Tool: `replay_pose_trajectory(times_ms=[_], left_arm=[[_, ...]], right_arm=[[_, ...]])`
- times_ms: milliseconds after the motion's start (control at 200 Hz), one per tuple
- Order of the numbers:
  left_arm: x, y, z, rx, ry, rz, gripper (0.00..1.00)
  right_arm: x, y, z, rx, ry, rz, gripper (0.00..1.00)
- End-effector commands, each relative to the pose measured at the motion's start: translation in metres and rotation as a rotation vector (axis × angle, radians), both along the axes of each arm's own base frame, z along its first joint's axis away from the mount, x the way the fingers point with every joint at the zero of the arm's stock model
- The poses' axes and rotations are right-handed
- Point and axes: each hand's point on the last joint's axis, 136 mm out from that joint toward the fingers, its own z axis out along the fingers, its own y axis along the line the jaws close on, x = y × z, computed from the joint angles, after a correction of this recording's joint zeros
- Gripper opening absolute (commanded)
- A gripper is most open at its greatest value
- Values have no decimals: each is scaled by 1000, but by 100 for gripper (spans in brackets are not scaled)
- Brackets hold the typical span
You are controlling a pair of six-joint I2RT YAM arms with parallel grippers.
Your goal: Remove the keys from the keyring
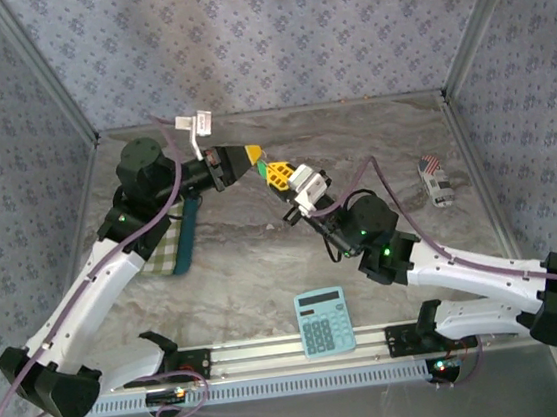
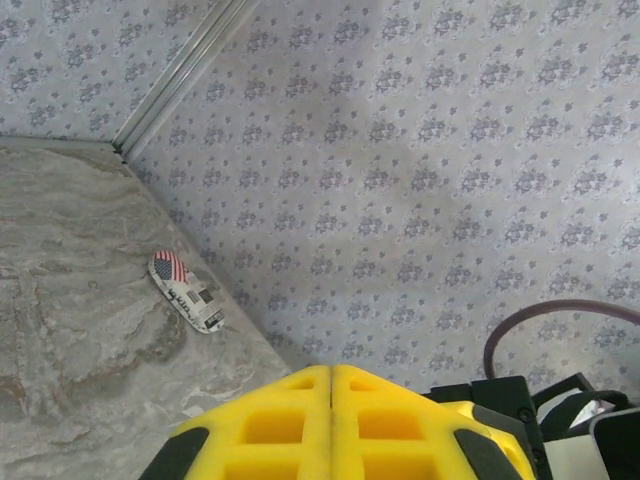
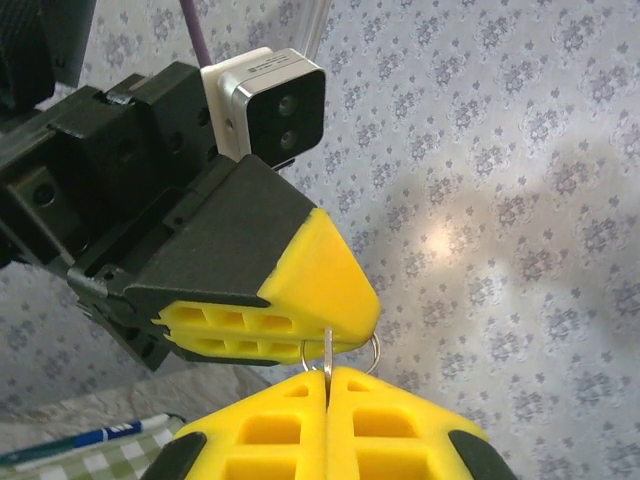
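Keys (image 1: 275, 168): tiny green piece, hanging mid-air between meeting grippers, above table (image 1: 241, 273).
Left gripper (image 3: 362, 316) pinching keyring (image 3: 373, 350) wire.
Right gripper (image 3: 328, 385) clamping, apparently, thin metal blade.
Handling, judged: behaving light, stiff, slippery; calling for hold on flat blade faces, ring wire resisting springily.

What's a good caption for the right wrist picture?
Left gripper and right gripper, both shut, meet at a metal keyring.

Tiny green keys (image 1: 275, 167) aloft, mid-table
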Motion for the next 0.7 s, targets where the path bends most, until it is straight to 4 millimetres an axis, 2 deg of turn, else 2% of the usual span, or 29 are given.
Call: replay_pose_trajectory(times_ms=[0,285,465,565,695], left_arm=[[-4,4,12,-38,-38,14,0],[-5,6,6,14,-68,44,0],[-5,8,4,43,-97,68,0],[-6,8,2,51,-104,76,0],[-6,9,1,48,-104,78,0]], right_arm=[[-5,-6,33,157,30,35,0],[-15,14,32,151,130,161,0],[-5,18,31,170,280,159,0],[2,15,31,193,366,139,0],[15,-1,29,271,446,93,0]])
